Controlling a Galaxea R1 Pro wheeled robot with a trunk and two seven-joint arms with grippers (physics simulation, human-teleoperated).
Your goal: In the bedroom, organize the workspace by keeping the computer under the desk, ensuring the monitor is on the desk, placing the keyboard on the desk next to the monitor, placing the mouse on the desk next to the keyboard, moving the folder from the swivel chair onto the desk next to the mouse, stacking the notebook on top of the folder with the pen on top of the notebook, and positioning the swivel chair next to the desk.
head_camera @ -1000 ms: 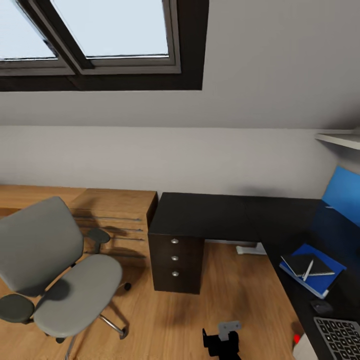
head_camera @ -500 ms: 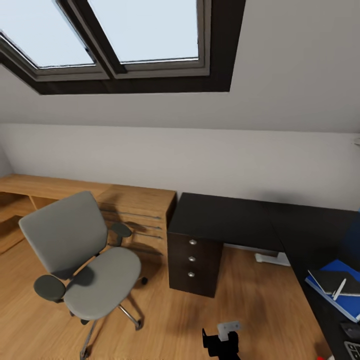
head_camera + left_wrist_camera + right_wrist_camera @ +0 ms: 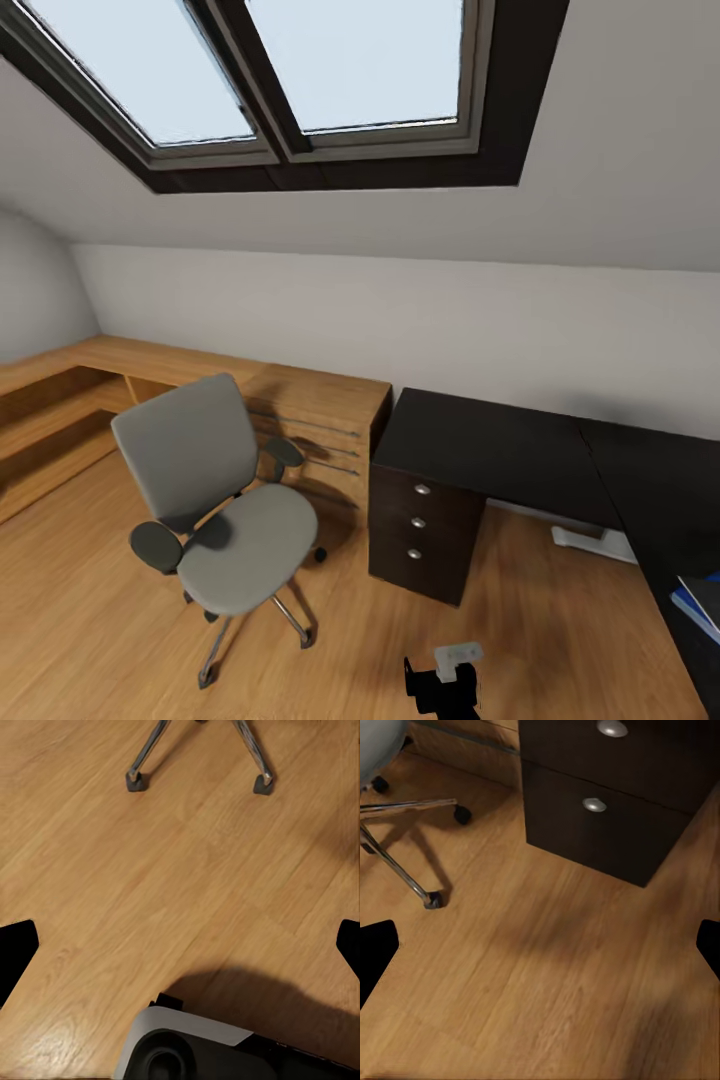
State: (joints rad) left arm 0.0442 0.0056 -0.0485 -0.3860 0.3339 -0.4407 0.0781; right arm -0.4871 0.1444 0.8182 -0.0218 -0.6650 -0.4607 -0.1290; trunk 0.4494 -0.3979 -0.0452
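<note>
black arm (image 3: 442,688) w/ grey bracket, grey-black base (image 3: 225,1050) (rounded)

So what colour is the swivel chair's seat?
Grey, with black armrests; the swivel chair shows best in the head view.

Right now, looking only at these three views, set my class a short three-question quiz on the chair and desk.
1. True or false: the swivel chair has a folder lying on its seat.
2. How many round knobs show on the desk drawers in the head view?
3. Multiple choice: the chair stands on A) a carpet, B) the wood floor, C) the desk.

Key: 1 false, the seat is bare; 2 three; 3 B.
</note>
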